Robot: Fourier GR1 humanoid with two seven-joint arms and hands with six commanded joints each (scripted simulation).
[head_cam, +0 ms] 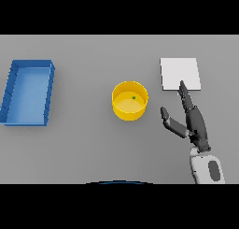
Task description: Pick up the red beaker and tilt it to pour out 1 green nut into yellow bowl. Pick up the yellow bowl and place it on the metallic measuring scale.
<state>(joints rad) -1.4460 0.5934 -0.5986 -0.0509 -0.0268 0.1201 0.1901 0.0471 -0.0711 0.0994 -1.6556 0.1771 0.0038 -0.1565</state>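
Note:
The yellow bowl (130,100) stands upright on the grey table near the middle, with one small green nut (134,97) lying inside it. To its right lies the flat pale measuring scale (180,74), square and bare. My right hand (195,120) is open, its fingers straight and pointing up toward the scale's near edge, its thumb spread toward the bowl. It hovers right of the bowl, apart from it, and holds nothing. No red beaker shows in the head view. My left hand is out of sight.
A blue rectangular tray (28,91) with low walls sits at the table's left side, well away from the bowl.

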